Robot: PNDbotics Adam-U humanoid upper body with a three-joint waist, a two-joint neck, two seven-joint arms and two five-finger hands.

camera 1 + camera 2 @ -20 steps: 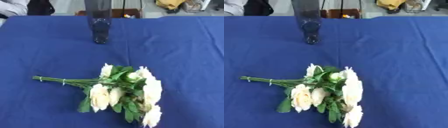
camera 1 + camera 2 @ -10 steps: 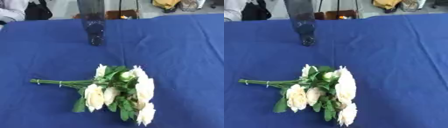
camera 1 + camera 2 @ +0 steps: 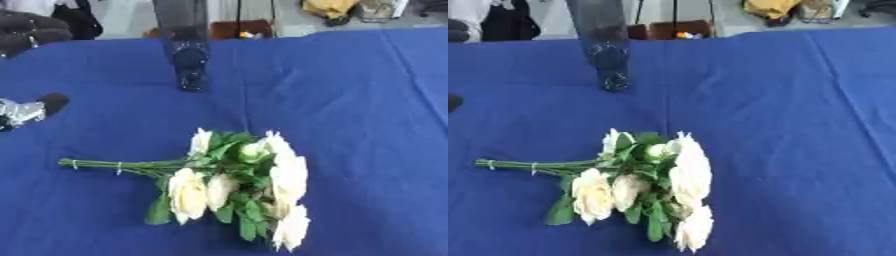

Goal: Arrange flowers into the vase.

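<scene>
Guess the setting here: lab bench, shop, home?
Probably a lab or demo room, not a home: a table draped in a blue cloth holding only a bouquet of white roses and a dark glass vase, with bags and clutter on the floor behind.

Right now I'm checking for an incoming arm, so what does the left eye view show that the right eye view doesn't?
Only the left eye view shows the left hand, silver and black, entering at the left edge beside the stems; its fingers cannot be judged. The right eye view shows just a dark tip at its left edge, and nothing extra of note. Both share the bouquet of cream roses lying on the blue tablecloth, stems pointing left, and the dark glass vase standing upright behind it. No right hand appears.
</scene>
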